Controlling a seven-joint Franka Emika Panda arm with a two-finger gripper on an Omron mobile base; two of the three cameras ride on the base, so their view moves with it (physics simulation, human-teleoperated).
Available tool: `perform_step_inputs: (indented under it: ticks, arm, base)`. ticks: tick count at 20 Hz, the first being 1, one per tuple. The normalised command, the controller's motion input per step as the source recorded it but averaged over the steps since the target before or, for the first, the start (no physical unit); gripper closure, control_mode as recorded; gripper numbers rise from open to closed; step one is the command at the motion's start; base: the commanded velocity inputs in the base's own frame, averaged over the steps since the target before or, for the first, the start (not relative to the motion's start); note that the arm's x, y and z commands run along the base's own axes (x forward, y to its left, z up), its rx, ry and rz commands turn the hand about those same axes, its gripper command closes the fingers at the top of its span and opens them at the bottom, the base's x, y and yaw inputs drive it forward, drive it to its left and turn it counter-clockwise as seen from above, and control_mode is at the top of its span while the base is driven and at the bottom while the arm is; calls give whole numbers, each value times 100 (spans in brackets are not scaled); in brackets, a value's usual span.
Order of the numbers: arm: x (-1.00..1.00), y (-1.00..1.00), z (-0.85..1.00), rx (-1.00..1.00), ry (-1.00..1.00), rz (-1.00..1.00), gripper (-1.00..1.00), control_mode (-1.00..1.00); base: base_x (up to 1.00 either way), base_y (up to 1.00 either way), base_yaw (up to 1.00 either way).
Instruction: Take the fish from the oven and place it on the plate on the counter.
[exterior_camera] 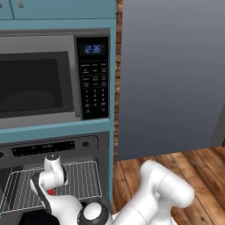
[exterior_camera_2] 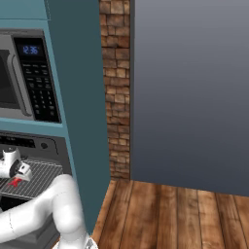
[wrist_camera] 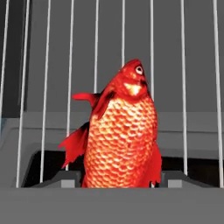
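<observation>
A: What was hidden? In the left base view the hand covered most of the fish (exterior_camera: 51,191); only a red sliver showed on the wire rack (exterior_camera: 83,176) of the oven (exterior_camera: 94,151).

B: Orientation? In the hand view its long axis ran bottom to top, head uppermost, tail cut off low. The gripper (wrist_camera: 118,181) was open around the fish.
</observation>
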Motion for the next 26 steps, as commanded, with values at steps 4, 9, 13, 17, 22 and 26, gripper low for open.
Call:
perform_step_inputs:
  ticks: [4, 9, 13, 17, 22, 26]
  arm:
    - [-61, -52, 59, 1, -2, 0, 100, -100]
    - [-81, -57, 71, 2, -9, 0, 100, -100]
    - [-79, -63, 85, 0, -14, 0, 100, -100]
    - [-63, -62, 100, 0, -11, 0, 100, -100]
    - [-25, -78, 100, 0, -2, 0, 100, -100]
    - [-4, -96, 100, 0, 0, -1, 100, -100]
  base:
    - [0, 0, 0]
    - [0, 0, 0]
    - [0, 0, 0]
    - [0, 0, 0]
    - [0, 0, 0]
    - [0, 0, 0]
